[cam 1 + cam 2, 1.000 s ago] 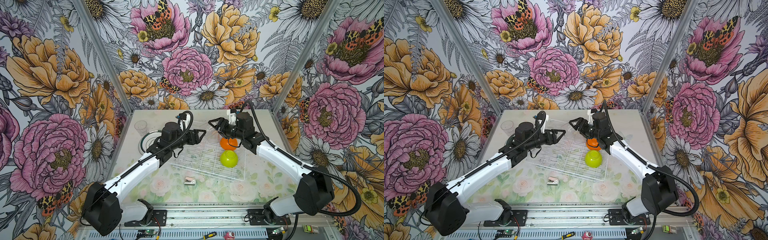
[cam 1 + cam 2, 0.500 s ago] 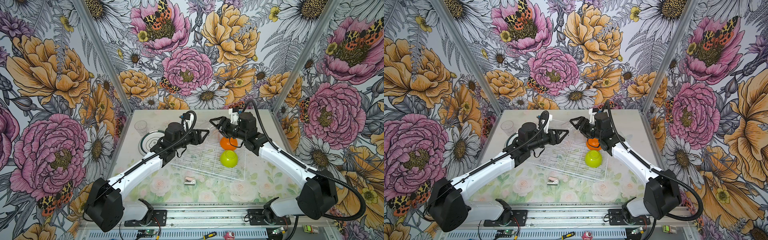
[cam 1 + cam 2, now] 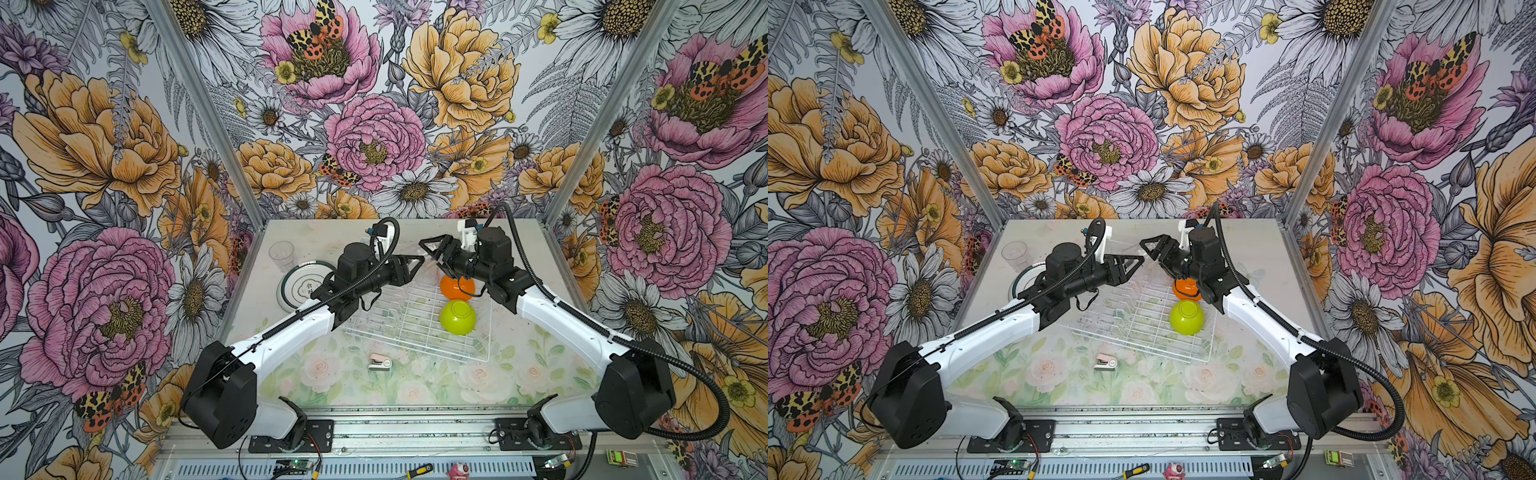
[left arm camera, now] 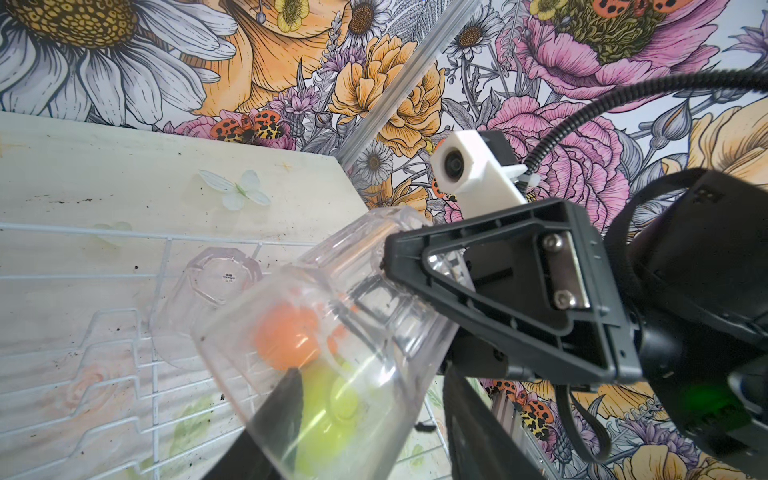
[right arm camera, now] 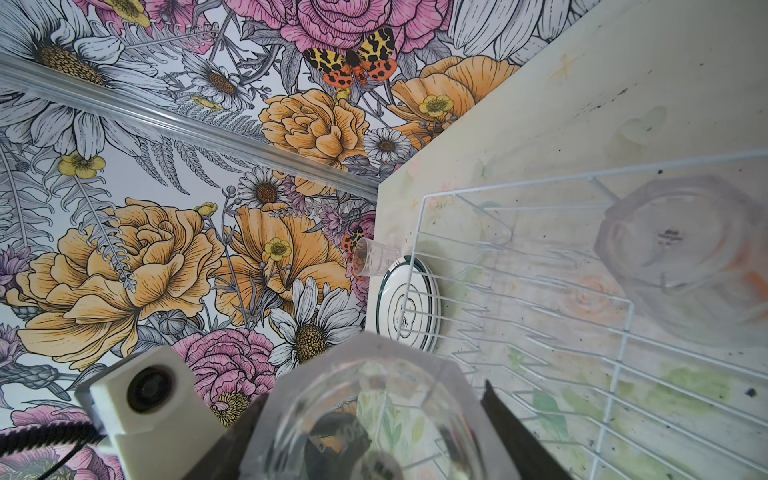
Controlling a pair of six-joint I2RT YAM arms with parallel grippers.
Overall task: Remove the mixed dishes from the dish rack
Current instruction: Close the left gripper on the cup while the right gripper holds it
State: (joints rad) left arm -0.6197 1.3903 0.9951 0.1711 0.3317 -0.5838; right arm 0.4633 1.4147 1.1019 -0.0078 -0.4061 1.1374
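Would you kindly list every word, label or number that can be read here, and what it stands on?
Nothing reads clearly.
Teal-rimmed plate: dark characters at its centre, too small to read.
Upturned tumbler: small print on its base, too blurred to read.
Green tag at a top view's lower edge: barcode-like stripes, no legible digits.

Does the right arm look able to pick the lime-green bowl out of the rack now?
Probably not yet: the right end effector is shut on a clear tumbler. The lime-green bowl itself lies uncovered in the dish rack.
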